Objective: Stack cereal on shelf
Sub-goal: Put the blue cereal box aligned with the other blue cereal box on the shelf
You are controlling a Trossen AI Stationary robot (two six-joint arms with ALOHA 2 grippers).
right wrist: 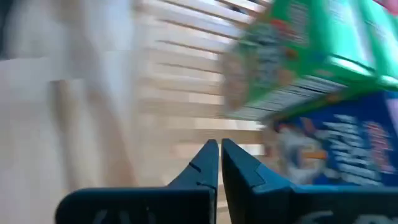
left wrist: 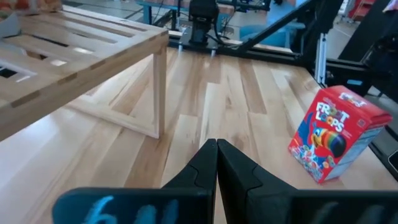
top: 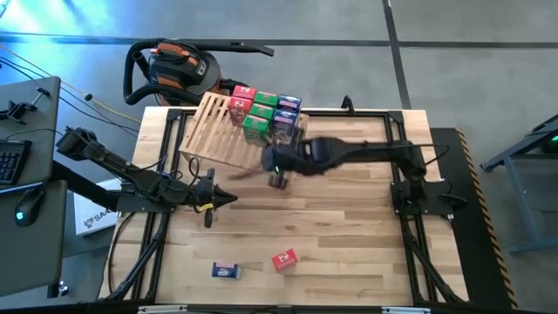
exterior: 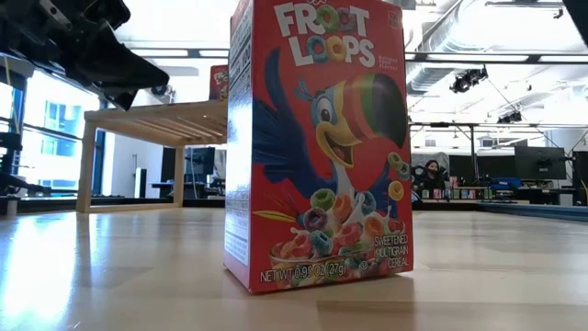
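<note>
Up close, the red cardboard cereal box (exterior: 320, 147) reads "Froot Loops, sweetened multigrain cereal". It stands ahead of the left gripper (left wrist: 216, 163), whose fingers are pressed together, empty. The right gripper (right wrist: 219, 163), pinched closed and empty too, hangs beside the light wooden slatted shelf (top: 218, 135).

The bench (top: 349, 235) has a light, plank-patterned wooden top inside a black frame, standing on a grey concrete floor (top: 471, 52). An orange-and-black shop vacuum (top: 179, 68) sits just beyond its far edge. To one side, a grey desk (top: 26, 174) carries a keyboard (top: 9, 161) and a mouse (top: 30, 205). Seen level across the bench, the room is open, with tall windows (exterior: 55, 124), exposed ceiling ducts (exterior: 478, 37), dark monitors (exterior: 537, 161) and a seated person (exterior: 430, 175) far off.
</note>
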